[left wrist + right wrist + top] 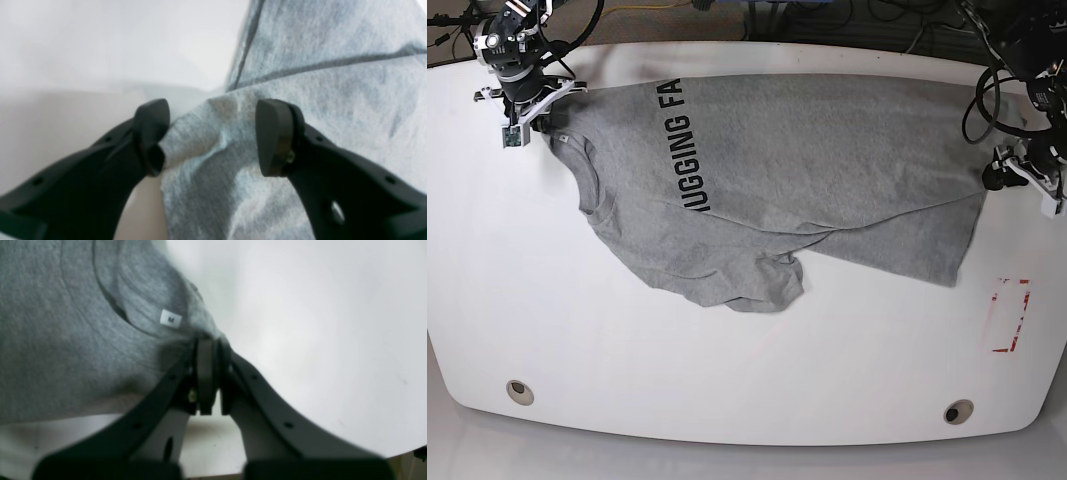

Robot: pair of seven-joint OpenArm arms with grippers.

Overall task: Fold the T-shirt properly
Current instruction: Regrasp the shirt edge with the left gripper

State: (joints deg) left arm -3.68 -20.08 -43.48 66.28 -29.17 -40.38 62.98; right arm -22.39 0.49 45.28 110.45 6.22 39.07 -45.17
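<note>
Spread crumpled across the white desk (747, 340), long axis running hand to hand: the T-shirt (827, 170). Pinched shut on fabric beside the collar, right hand (209, 350). Wide, straddling the hem corner, left hand (213, 136).

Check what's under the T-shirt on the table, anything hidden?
Only the white table shows around the T-shirt. The shirt lies partly doubled over itself, with one sleeve on top, so the table beneath and part of the black lettering are covered and cannot be checked.
</note>
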